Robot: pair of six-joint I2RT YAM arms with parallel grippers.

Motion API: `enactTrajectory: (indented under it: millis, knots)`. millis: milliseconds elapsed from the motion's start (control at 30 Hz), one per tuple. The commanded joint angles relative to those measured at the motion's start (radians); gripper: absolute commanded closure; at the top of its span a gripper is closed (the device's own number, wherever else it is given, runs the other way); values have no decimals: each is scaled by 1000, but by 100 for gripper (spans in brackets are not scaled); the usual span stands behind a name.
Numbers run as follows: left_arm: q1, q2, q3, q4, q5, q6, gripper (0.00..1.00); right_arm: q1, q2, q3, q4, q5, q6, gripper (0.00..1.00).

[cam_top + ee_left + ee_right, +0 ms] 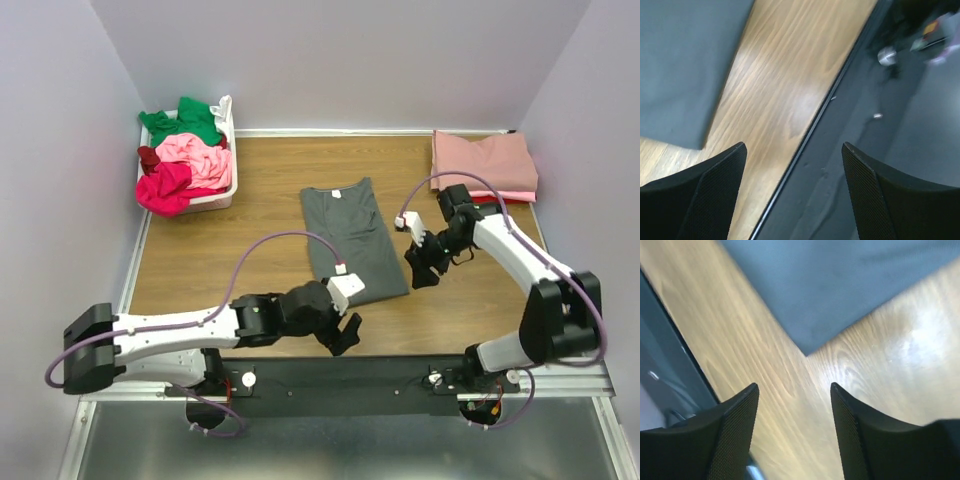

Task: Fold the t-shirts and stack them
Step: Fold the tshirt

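Only my overhead view shows the basket [232, 150] and folded dusty rose t-shirt [483, 160]; on the wrist views I see the left gripper [794, 150] and right gripper [795, 387] spread wide and empty near the dark grey t-shirt [840, 290].

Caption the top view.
Left pincer and right pincer open near dark grey t-shirt; basket of shirts left, folded stack right.

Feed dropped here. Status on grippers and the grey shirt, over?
Left gripper open, empty. Right gripper open, empty. Dark grey shirt lying flat, both grippers beside its near end. Nothing in the way.
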Motion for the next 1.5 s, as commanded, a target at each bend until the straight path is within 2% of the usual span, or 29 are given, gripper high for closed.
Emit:
enactTrajectory:
  millis: [0,33,67,100,133,167,200,267,333,367,400,567,800,967,1233,1333,1400,1467]
  knots:
    - [-57,88,52,-10,-261,51,14,-4,-173,-77,-104,-116,-463,30]
    - [-60,107,66,22,-252,82,14,-2,-202,-105,-77,-144,-591,18]
    - [-59,118,117,25,-250,120,14,-2,-230,-128,-44,-174,-611,8]
    - [-59,133,165,3,-291,172,13,-2,-255,-149,-12,-228,-611,6]
    - [-57,177,222,-87,-317,215,12,-4,-252,-140,17,-253,-607,6]
    - [-55,203,342,-143,-336,256,11,-2,-238,-129,17,-273,-602,5]
    - [-57,248,389,-236,-386,346,11,-4,-194,-90,14,-302,-599,6]
    - [-57,266,428,-284,-407,466,11,-2,-157,-68,13,-316,-597,3]
    - [-55,241,342,-247,-391,615,10,-4,-134,-77,19,-320,-643,1]
    - [-33,234,289,-193,-309,643,14,-6,-134,-85,25,-314,-657,1]
    - [1,246,303,-227,-264,637,14,-4,-135,-94,36,-314,-657,1]
    - [23,291,146,-127,-276,804,14,-4,-149,-125,94,-281,-639,2]
    - [69,348,64,-1,-177,820,15,-9,-132,-145,155,-256,-620,3]
    - [70,454,75,35,-213,820,18,-9,-120,-140,177,-271,-593,4]
    - [75,457,61,67,-210,820,18,-10,-114,-174,206,-248,-600,4]
    - [93,478,60,68,-227,818,26,-9,-112,-201,220,-250,-651,5]
    - [101,506,60,53,-232,826,38,-9,-103,-226,223,-248,-727,5]
    - [101,518,61,53,-235,829,41,-6,-94,-243,224,-239,-769,5]
